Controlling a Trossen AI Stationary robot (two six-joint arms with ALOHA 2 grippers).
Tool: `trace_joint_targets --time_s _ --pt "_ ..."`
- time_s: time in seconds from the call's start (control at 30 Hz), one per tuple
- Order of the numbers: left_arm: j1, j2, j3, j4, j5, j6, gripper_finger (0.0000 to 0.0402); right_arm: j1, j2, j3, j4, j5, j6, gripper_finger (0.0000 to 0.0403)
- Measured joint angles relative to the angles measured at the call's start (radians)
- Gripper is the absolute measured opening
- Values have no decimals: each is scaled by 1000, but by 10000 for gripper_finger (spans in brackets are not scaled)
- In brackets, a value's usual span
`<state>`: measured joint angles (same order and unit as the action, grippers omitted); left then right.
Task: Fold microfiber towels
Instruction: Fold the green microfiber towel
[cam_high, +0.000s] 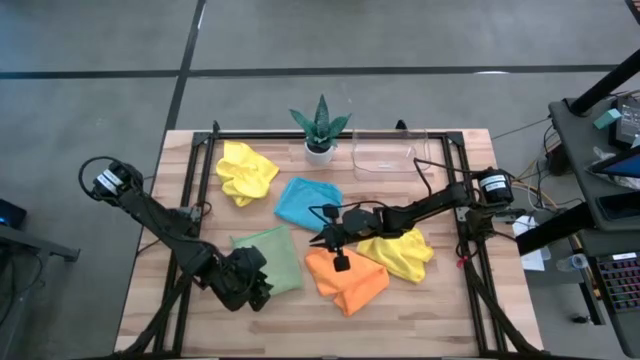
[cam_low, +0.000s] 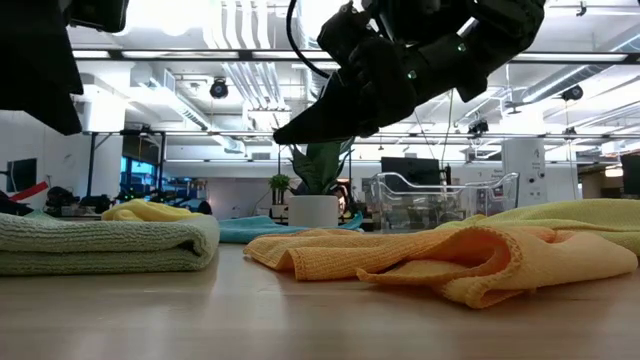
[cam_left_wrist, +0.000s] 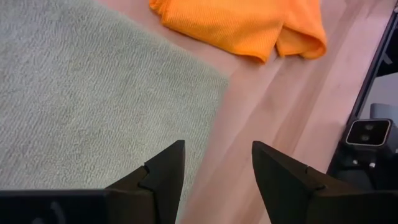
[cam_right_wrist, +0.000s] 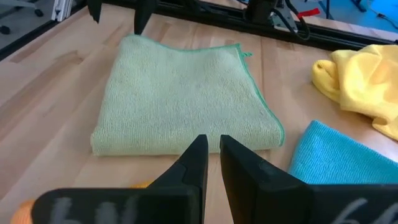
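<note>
The left fingers (cam_left_wrist: 217, 180) are standing partly open with nothing between them, hanging well above the edge of the folded green towel (cam_high: 272, 258) at the front of the counter (cam_high: 430, 320). The green towel is lying flat and neat, partly under these fingers. The right fingers (cam_right_wrist: 212, 163) are pressed almost together, holding nothing, and are hanging in the air well above the counter. The orange towel (cam_high: 347, 280) is lying crumpled right below and a little in front of the right fingers, with part of it folded over. A yellow towel (cam_high: 400, 254) is sitting bunched up under the right arm, touching the orange one. The blue towel (cam_high: 306, 200) is lying just beyond the right fingers. Farther off, the other yellow towel (cam_high: 245, 172) is lying rumpled. At the back of the counter a spiky green plant (cam_high: 320, 128) is standing in a white pot beside a clear plastic tray (cam_high: 384, 158).
</note>
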<state>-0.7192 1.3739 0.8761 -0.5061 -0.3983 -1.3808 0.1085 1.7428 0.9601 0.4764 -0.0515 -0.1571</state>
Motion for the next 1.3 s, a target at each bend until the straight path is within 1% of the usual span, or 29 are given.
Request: trace_joint_targets --time_s 0.13,0.27,0.5,0.63,0.73,0.83,0.93,1.13,1.3 --pt "-2 0 -1 -1 -7 7 171 0 0 0 34 0 17 63" --pt "-2 0 -9 -2 -9 27 171 0 0 0 66 0 25 99" --pt "-3 0 -19 -10 -10 50 171 0 0 28 61 0 42 168" --pt "-9 0 -19 -14 -8 62 171 0 3 53 61 0 42 192" --pt "-22 0 -19 -30 -7 62 171 0 37 88 59 0 42 200" --pt "-35 0 -19 -54 -5 60 171 0 106 145 55 1 21 200" --pt "-44 0 -19 -66 -4 59 171 -13 177 230 33 -1 18 201" --pt "-61 0 -19 -72 -4 55 171 -54 303 424 -141 -8 5 201" --pt "-72 0 -19 -80 -5 52 171 -87 394 549 -262 -12 -26 201"
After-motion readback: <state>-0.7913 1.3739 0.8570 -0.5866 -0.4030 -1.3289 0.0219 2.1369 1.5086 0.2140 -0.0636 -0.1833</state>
